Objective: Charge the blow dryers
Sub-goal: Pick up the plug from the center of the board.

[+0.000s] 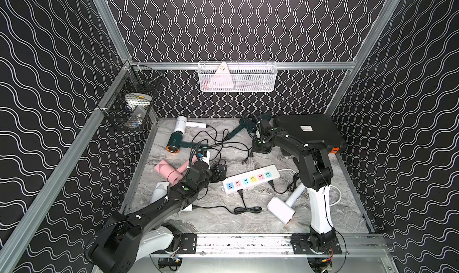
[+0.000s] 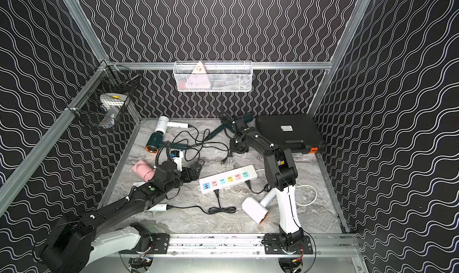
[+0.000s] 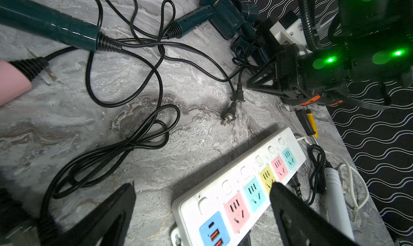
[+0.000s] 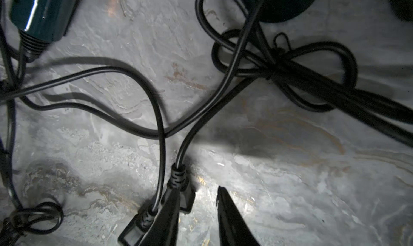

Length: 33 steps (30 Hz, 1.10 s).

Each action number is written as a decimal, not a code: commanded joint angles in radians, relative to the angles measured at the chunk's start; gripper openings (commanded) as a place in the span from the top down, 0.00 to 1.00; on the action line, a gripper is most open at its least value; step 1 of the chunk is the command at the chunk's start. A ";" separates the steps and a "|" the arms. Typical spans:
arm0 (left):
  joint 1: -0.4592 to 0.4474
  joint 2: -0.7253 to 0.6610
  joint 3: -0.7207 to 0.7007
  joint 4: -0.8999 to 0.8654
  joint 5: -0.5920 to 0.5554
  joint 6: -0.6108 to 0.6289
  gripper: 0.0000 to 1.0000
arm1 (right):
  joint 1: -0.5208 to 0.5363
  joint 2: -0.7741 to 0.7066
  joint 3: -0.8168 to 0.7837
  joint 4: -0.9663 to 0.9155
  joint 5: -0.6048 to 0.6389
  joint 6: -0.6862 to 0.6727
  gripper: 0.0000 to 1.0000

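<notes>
In a top view the right gripper is pointing steeply down at the far middle of the table, with its arm stretching out from the near rail beside the black case. A loose plug is lying right at its tip, and its cord appears to be running back to the dark teal blow dryer just behind. The left gripper is hovering low at one end of the power strip, well apart from that plug, so the right arm is plainly the nearer one. In the left wrist view the left fingers are standing spread wide, holding nothing, with the strip's end showing between them and the plug lying farther off beside the right gripper. In the right wrist view the plug is lying lengthwise along the fingers, so the jaws would be squeezing across its narrow width. It is sitting off-centre, against or partly under one finger, with bare table showing between it and the other. The jaws are therefore standing partway apart and clamping nothing. A second plug is lying just outside that finger, and I judge it is risking a snag.
</notes>
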 commanded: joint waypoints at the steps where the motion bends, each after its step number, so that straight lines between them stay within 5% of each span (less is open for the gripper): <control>1: 0.000 0.002 0.003 0.035 0.000 0.009 0.01 | 0.001 0.025 0.036 -0.025 -0.012 0.019 0.65; 9: 0.000 0.002 0.004 0.035 0.002 0.010 0.01 | 0.006 0.090 0.097 -0.051 -0.014 0.013 0.64; 16: 0.000 0.000 0.004 0.033 0.003 0.009 0.01 | 0.015 0.085 0.077 -0.056 0.004 0.013 0.73; 27: 0.000 0.002 0.004 0.033 0.007 0.009 0.01 | 0.047 0.122 0.126 -0.112 0.042 -0.004 0.60; 33: -0.001 -0.004 0.004 0.032 0.006 0.009 0.01 | 0.064 0.118 0.113 -0.140 0.105 -0.010 0.73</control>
